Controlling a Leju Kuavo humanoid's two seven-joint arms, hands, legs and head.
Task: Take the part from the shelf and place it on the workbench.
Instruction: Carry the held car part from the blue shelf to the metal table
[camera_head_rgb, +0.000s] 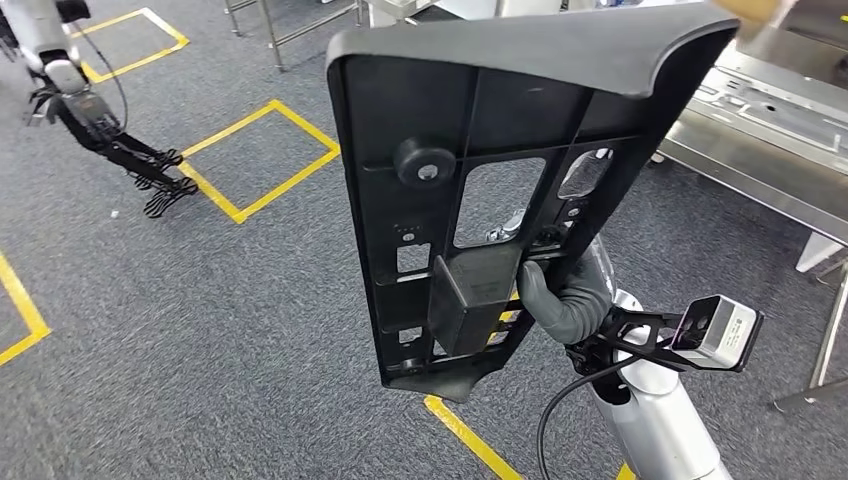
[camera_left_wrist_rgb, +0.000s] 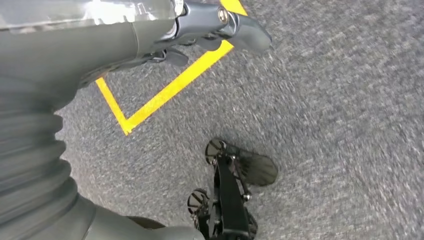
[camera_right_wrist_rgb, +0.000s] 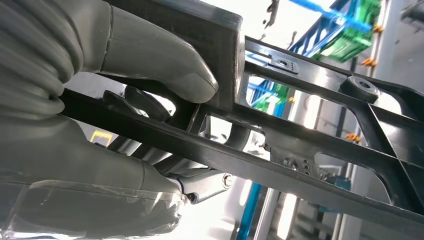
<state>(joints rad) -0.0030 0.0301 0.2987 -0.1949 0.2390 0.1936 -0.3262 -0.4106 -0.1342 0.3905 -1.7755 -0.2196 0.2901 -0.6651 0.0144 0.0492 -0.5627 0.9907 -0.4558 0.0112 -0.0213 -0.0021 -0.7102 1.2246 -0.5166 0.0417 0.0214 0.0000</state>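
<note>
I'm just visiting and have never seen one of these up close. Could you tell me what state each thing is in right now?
black plastic part: off the shelf, held upright in the air, ribbed side facing the head camera, not yet on the workbench.
right hand: grips the part near its lower edge, thumb pressed on a raised block.
left hand: hangs over the carpet, holds nothing.
metal workbench: at the right, the part not on it.

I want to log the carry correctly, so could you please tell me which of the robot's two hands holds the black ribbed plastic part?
The right hand grips the black ribbed plastic part near its lower edge; the left hand hangs over the grey carpet, holding nothing.
</note>
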